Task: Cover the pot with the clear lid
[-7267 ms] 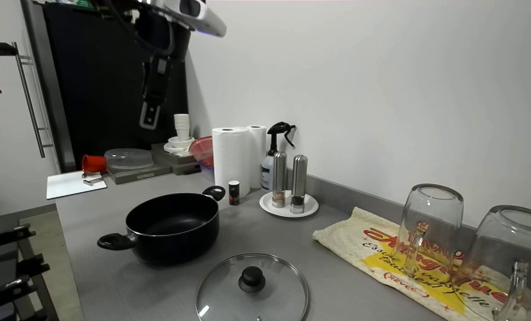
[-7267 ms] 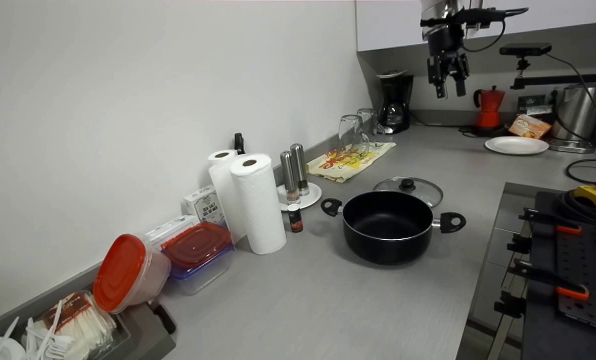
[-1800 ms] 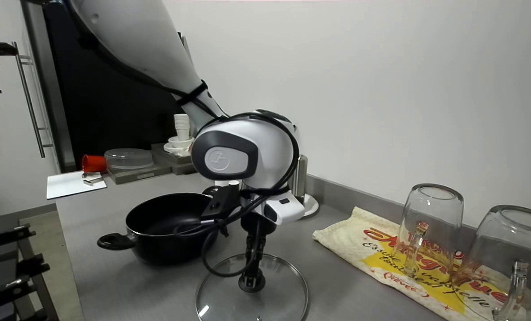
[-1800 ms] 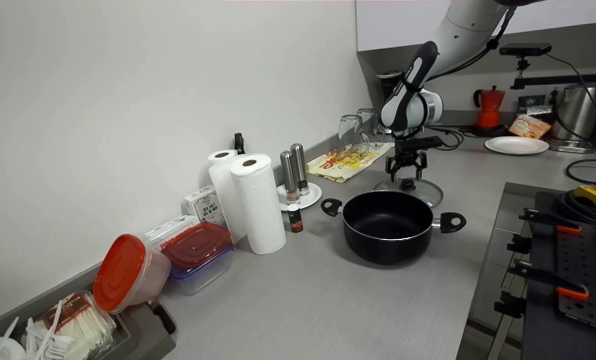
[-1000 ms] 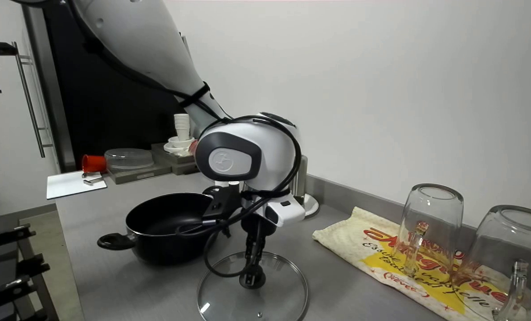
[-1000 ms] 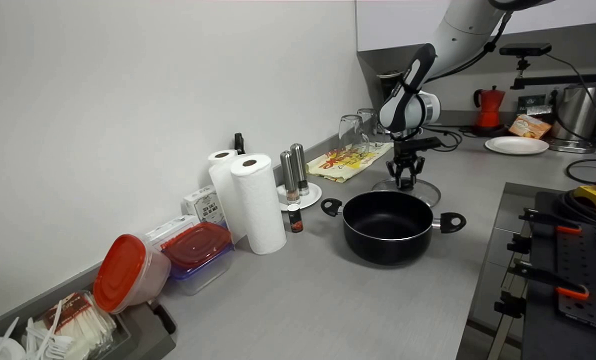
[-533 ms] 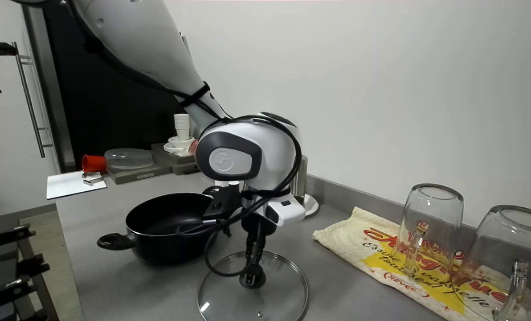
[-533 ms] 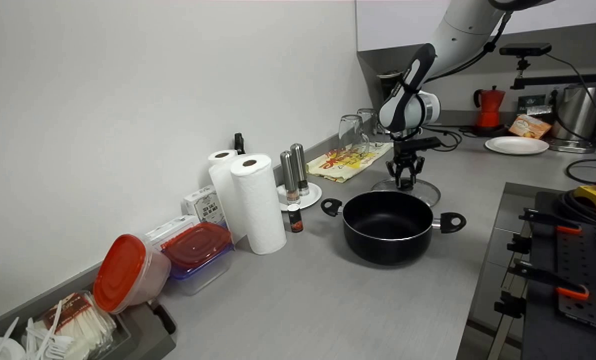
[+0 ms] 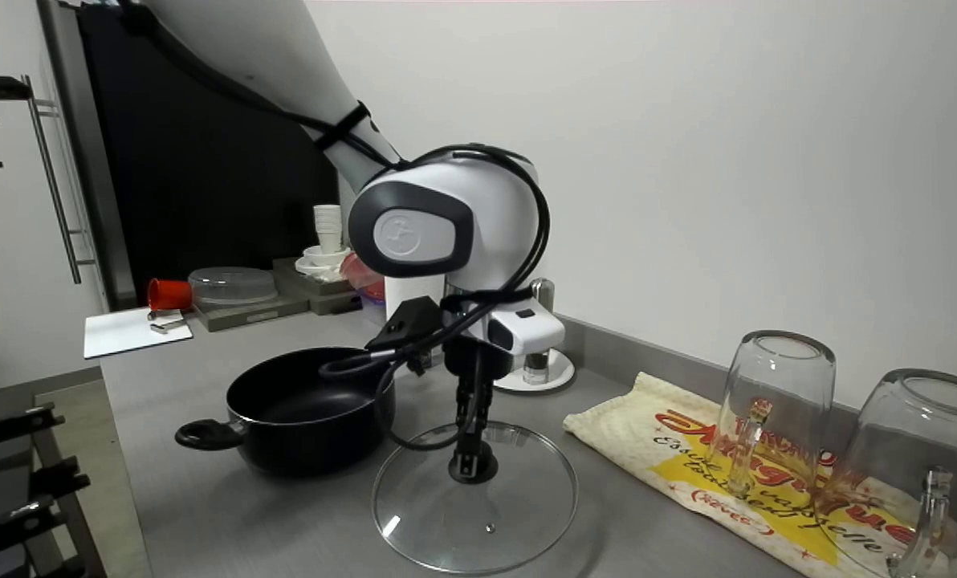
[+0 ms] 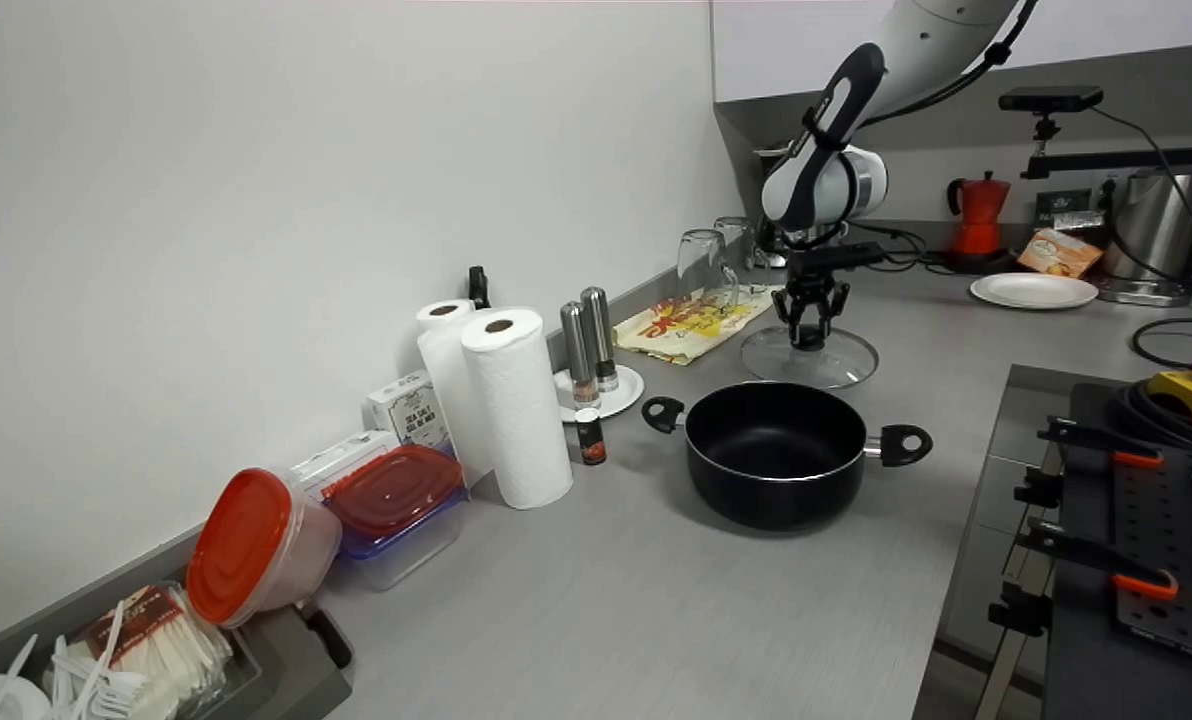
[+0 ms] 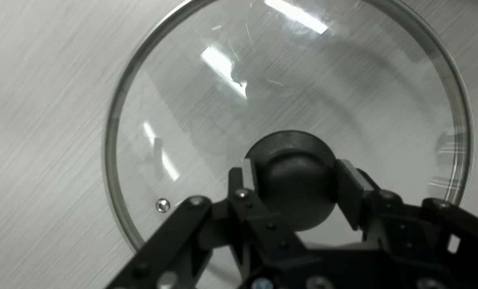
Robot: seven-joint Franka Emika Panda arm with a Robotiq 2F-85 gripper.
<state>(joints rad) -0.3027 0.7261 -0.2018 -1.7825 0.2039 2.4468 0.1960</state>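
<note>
The pot (image 9: 310,441), black with two loop handles, stands uncovered on the counter in both exterior views (image 10: 776,490). Beside it the clear lid (image 9: 438,530) hangs slightly above the counter, its shadow falling below it. My gripper (image 9: 472,466) is shut on the lid's black knob (image 11: 299,188), with one finger pad against each side in the wrist view. The lid (image 10: 841,360) looks close to level and lies behind the pot in an exterior view, apart from it. My arm and cable hide the pot's far handle in an exterior view.
Upturned glass mugs (image 9: 775,369) rest on a printed towel (image 9: 647,425) by the wall. Steel grinders (image 10: 578,350) on a white plate (image 10: 621,395), a small spice jar (image 10: 590,437) and paper towel rolls (image 10: 516,410) stand near the pot's wall-side handle (image 10: 663,413).
From open around the knob, my gripper has closed on it. Over the last half second the arm has risen, lifting the lid off the counter. The pot has stayed put.
</note>
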